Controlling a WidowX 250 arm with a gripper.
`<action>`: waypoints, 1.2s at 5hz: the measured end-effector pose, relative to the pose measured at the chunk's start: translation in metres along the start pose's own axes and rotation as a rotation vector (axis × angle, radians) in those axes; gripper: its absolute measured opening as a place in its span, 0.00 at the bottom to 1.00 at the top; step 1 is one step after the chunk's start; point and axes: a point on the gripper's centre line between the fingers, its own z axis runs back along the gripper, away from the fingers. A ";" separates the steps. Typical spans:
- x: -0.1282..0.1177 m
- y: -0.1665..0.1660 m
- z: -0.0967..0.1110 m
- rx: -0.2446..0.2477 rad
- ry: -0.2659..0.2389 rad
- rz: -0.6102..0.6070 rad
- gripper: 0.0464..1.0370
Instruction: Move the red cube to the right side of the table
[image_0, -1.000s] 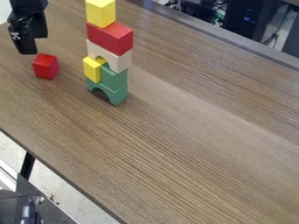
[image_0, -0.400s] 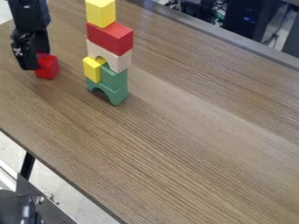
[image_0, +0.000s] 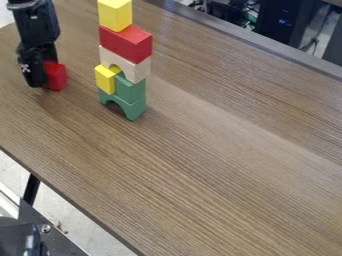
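The black gripper (image_0: 44, 75) hangs at the upper left of the camera view, low over the table (image_0: 220, 150). It is down around the small red cube (image_0: 56, 77), with one finger in front of the cube's left part. The cube rests on the wood surface, its right part in sight. Whether the gripper is open or shut cannot be told.
Just right of the cube stands a tall tower of blocks: a yellow block (image_0: 115, 15) on top, then a red block (image_0: 125, 43), a cream arch (image_0: 125, 64), a small yellow block (image_0: 105, 80) beside a green block (image_0: 130, 89), and a green arch (image_0: 123, 103) at the bottom.
The gripper has come down from above the red cube to table height and now covers the cube's left part. The cube and tower look unmoved.
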 end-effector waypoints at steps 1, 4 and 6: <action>0.001 0.002 0.002 0.006 -0.007 0.023 0.53; 0.024 0.035 0.100 0.223 -0.110 0.120 0.53; 0.063 0.025 0.139 0.276 -0.176 0.119 0.53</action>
